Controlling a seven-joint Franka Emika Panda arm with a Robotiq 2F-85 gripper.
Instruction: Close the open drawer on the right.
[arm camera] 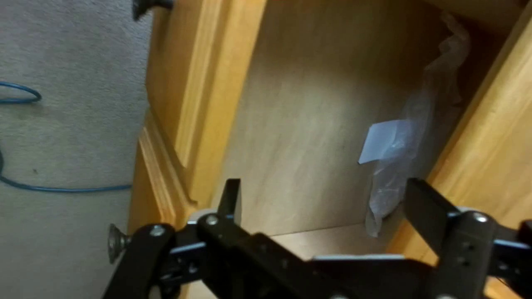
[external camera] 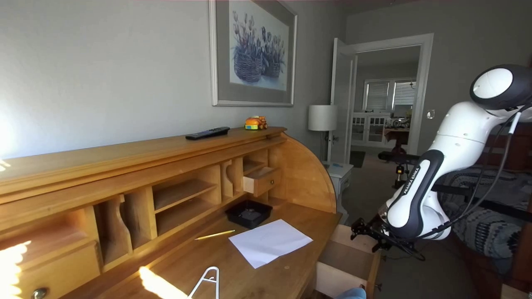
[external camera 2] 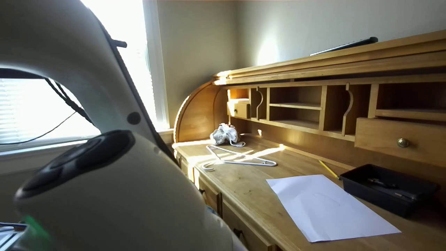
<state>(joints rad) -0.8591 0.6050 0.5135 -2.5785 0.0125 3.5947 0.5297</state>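
Nearest, your black two-fingered gripper [arm camera: 324,201] is spread apart, holding nothing; whether it touches wood cannot be confirmed. Below it, the boxy, pale tan wooden drawer [arm camera: 299,124] stands open, a crumpled clear plastic wrapper [arm camera: 411,133] on its floor. Behind is the honey-coloured wooden roll-top desk [external camera: 266,286], the drawer at its right end. If you push from inside, closing could trap the gripper against the desk; an off-centre push could jam the drawer; the wrapper could snag.
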